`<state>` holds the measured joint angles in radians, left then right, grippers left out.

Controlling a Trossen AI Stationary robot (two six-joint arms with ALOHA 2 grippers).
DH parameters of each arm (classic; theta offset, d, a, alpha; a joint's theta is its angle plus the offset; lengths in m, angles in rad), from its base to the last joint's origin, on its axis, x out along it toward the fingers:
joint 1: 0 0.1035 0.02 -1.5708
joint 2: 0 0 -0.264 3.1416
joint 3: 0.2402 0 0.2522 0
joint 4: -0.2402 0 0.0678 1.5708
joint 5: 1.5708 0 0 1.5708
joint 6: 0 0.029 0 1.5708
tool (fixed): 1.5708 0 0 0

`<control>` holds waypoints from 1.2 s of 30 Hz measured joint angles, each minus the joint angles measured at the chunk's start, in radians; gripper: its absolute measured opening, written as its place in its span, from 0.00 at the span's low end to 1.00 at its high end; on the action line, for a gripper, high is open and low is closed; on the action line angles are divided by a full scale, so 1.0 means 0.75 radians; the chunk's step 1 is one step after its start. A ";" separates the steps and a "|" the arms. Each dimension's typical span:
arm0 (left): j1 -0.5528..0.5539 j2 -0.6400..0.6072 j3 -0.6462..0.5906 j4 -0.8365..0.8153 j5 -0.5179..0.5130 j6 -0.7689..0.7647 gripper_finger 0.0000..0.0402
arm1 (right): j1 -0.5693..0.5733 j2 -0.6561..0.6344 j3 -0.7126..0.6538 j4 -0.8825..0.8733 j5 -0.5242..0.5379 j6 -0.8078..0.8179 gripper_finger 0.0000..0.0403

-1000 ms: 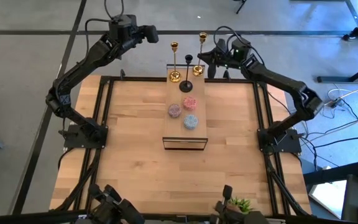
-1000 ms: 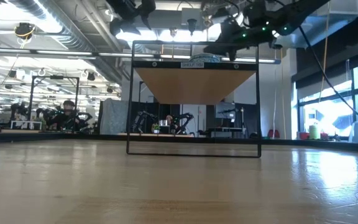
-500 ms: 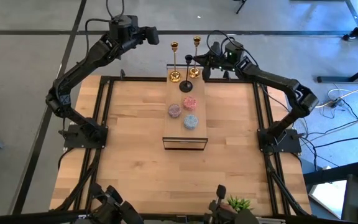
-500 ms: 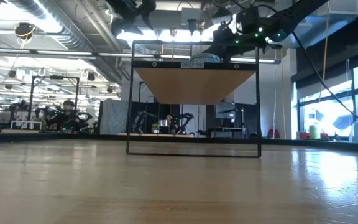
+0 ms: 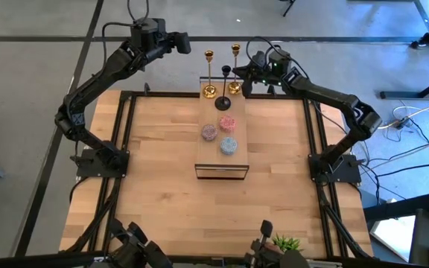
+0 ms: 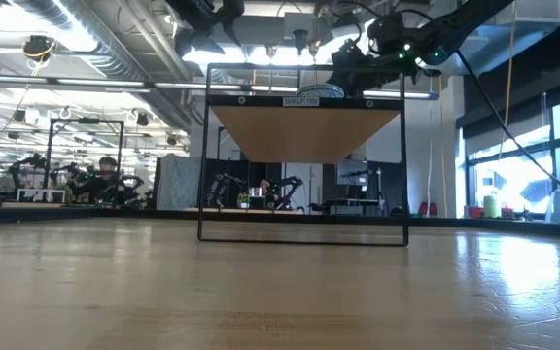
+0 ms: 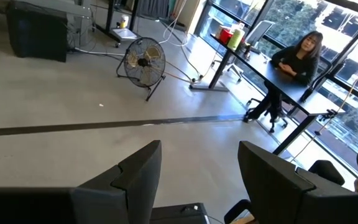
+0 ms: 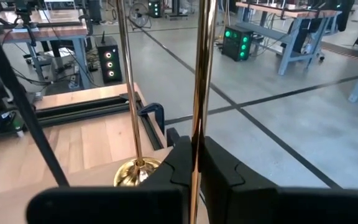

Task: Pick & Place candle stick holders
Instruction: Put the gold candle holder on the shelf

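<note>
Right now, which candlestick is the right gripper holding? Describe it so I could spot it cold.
Find the small shelf on the wooden table; three candlesticks stand at its far end. The held candlestick is the gold one nearest the right arm, its stem clamped in the right gripper. The other gold candlestick stands free, and the third is black.

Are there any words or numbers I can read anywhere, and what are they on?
There is one small white label on the top bar of the black shelf frame in the low view: it has dark print, but it is too small and blurred to read.
No other words, numbers, brands or signs can be read in any view.
</note>
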<state>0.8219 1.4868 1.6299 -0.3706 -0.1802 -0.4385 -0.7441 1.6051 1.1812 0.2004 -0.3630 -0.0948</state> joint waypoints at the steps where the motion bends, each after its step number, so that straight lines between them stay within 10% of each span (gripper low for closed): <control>1: 0.000 0.000 0.000 0.000 0.000 0.000 0.52 | 0.001 0.000 0.000 0.002 0.000 0.000 0.04; 36: 0.000 0.000 0.000 0.000 0.003 0.010 0.52 | 0.037 -0.001 -0.062 0.073 0.100 0.049 0.04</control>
<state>0.8219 1.4868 1.6299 -0.3703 -0.1780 -0.4313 -0.7165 1.6043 1.1351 0.2551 -0.2882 -0.0582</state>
